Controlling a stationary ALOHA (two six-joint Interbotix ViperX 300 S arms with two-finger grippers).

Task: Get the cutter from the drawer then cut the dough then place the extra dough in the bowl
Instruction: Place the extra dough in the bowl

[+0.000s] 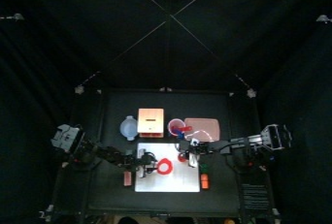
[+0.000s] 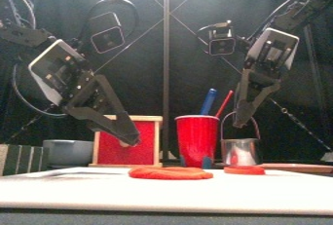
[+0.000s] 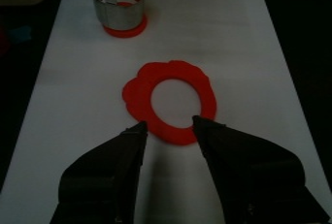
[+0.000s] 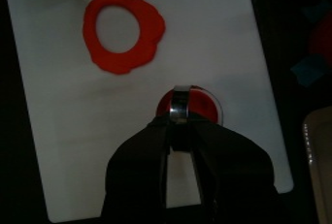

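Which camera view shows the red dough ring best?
The left wrist view: the dough ring lies large, almost whole on the white board. The right wrist view shows it whole but smaller, the front view only edge-on, the top view very small.

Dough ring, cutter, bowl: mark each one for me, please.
dough ring (image 3: 136, 97): left wrist view, on its red band beside the hole.
cutter (image 2: 242, 152): front view, on its metal wall.
bowl (image 2: 65, 154): front view, on its outer wall.
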